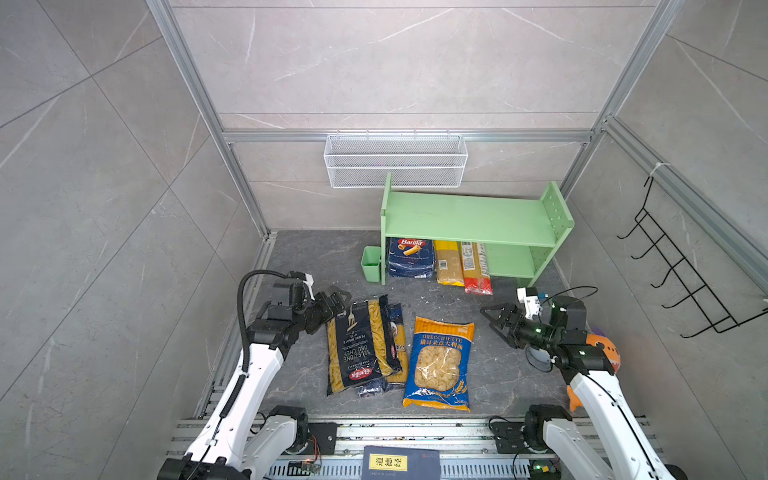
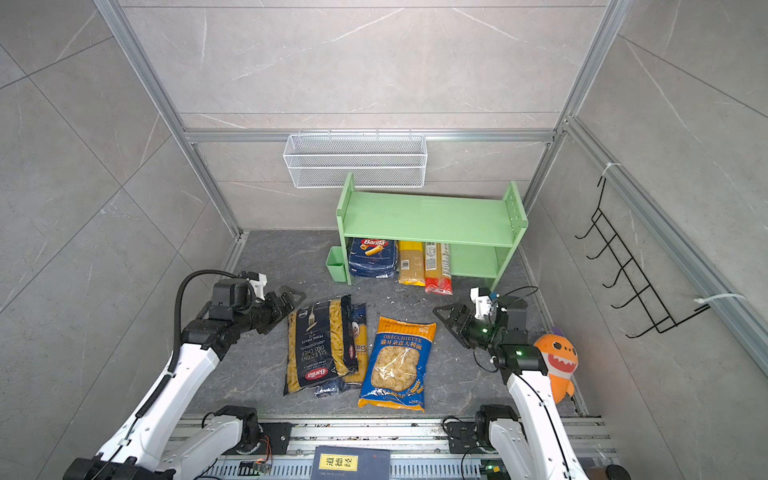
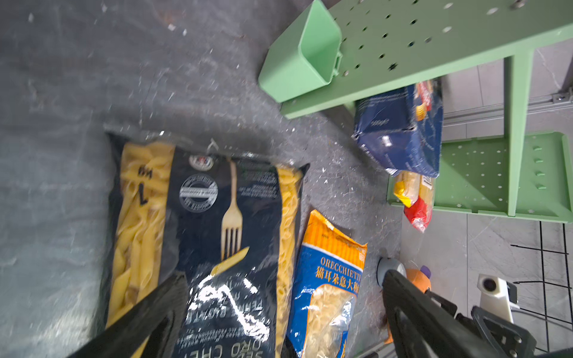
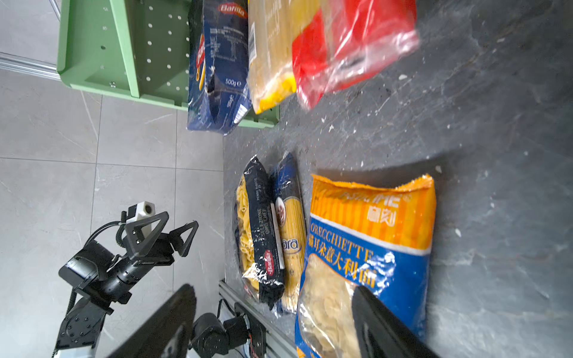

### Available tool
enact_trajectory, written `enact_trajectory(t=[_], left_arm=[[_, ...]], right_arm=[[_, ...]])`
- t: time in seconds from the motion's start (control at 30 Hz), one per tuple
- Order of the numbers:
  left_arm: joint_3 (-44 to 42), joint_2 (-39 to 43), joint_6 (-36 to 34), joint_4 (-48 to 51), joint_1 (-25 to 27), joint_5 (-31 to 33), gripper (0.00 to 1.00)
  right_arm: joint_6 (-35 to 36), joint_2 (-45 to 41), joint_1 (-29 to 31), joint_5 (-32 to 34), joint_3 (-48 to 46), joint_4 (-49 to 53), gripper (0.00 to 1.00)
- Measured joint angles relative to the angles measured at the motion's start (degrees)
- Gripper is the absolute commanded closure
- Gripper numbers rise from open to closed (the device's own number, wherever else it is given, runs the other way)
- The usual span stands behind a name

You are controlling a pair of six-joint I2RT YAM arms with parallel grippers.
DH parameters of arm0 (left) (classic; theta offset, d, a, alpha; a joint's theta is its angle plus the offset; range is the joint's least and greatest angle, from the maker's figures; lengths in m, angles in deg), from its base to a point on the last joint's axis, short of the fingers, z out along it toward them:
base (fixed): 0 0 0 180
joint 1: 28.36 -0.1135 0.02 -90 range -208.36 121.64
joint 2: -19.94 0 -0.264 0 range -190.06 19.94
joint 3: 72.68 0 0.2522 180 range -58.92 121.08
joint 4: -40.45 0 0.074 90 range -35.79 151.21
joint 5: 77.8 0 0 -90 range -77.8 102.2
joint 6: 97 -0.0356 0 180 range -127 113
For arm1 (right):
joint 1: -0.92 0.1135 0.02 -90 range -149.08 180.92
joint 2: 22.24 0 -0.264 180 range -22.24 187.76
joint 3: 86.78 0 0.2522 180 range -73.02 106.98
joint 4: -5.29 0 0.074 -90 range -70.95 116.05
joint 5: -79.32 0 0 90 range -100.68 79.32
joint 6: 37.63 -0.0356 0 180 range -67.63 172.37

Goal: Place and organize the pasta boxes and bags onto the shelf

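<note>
- worktop (image 1: 307, 257): dark grey slab; shelf at the back right, loose bags in the front middle.
- shelf (image 1: 465, 220): light green, two tiers, peg-holed side panels, stands against the back wall under a white wire basket (image 1: 395, 160).
- penne bag (image 1: 359, 345): big black Barilla pack, flat on the worktop left of centre, not on the shelf, print upside down in both top views.
- orecchiette bag (image 1: 440, 363): blue-orange, flat on the worktop just right of the penne bag, apart from the shelf.
- Barilla carton (image 1: 409, 257): dark blue, on the lower tier at its left end, front sticks out past the shelf edge.
- yellow spaghetti pack (image 1: 448, 262): lower tier, right beside the carton, also sticks out.
- red-ended spaghetti pack (image 1: 476, 268): lower tier, next to the yellow one, red end out over the worktop.
- dark blue spaghetti pack (image 1: 398, 328): on the worktop, partly tucked under the penne bag's right edge.
- left end effector (image 1: 341, 302): jaws spread wide, empty, at the far left corner of the penne bag; contact unclear.
- right end effector (image 1: 492, 322): jaws apart, empty, right of the orecchiette bag, not touching it.
- green cup (image 1: 370, 262): small, hangs on the shelf's left panel.
</note>
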Motion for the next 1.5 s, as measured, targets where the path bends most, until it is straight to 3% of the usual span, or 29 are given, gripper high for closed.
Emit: enact_trajectory(t=[0.23,0.47,0.7,0.83,1.13,1.5], left_arm=[[-5.7,7.5,3.9,3.1,0.2,0.1,0.02],[-6.0,12.4,5.7,7.5,3.6,2.7,0.02],[-6.9,16.5,7.7,11.5,6.4,4.9,0.02],[-6.9,18.1,7.8,14.5,6.8,6.4,0.02],[-4.6,17.4,6.3,19.6,6.8,7.9,0.01],[0.2,11.3,1.2,22.9,6.8,10.6,0.01]], right_arm=[[0.6,-1.0,4.4,-0.8,-0.7,5.6,0.24],[-0.3,5.4,20.1,5.8,-0.3,4.9,0.25],[-3.7,19.3,37.5,14.5,2.6,-2.8,0.31],[-4.5,30.6,43.9,16.9,7.9,-7.6,0.35],[-5.4,49.4,48.3,18.1,18.9,-13.0,0.35],[-3.9,68.9,54.6,17.2,42.9,-7.6,0.37]])
